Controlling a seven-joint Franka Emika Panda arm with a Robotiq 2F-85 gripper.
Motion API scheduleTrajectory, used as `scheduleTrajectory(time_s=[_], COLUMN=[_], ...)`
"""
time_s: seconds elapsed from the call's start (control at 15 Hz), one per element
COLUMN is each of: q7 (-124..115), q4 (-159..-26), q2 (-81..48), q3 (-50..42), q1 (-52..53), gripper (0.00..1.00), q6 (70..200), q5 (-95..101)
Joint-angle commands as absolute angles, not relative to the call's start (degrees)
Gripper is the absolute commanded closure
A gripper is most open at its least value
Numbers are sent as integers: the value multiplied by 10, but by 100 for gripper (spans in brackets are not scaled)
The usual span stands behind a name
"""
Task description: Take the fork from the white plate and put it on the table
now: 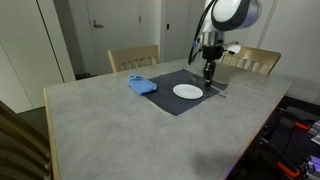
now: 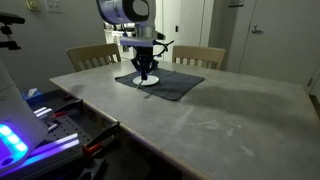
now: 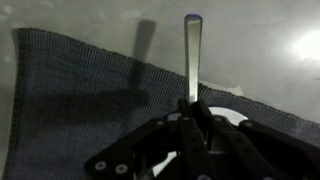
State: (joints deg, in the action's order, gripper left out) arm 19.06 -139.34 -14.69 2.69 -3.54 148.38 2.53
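My gripper [image 3: 195, 108] is shut on a metal fork [image 3: 192, 50], whose handle sticks out past the fingertips in the wrist view. The tines stick out on the other side of the fingers. Part of the white plate [image 3: 236, 122] shows just behind the fingers, on a dark grey placemat [image 3: 80, 95]. In both exterior views the gripper [image 1: 209, 72] [image 2: 146, 72] hangs low over the placemat [image 1: 170, 102] [image 2: 175, 85], at the edge of the plate [image 1: 187, 91] [image 2: 148, 81].
A blue cloth [image 1: 141, 85] lies on the placemat's corner. The grey table [image 1: 110, 130] [image 2: 220, 120] stretches wide around the mat. Wooden chairs [image 1: 134, 57] [image 1: 255, 60] stand at the far side. Equipment with lights [image 2: 30, 130] sits beside the table.
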Motion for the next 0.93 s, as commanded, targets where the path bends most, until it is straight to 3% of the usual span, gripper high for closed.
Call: scheduleTrajectory(time_s=[0.0,0.87], q7=[214,147], q4=[-1367,-1316], q2=[-149,-244], q3=[13,-5], q1=[-51,-64], gripper=[97,97], q6=[1474,1559], q5=[25,7])
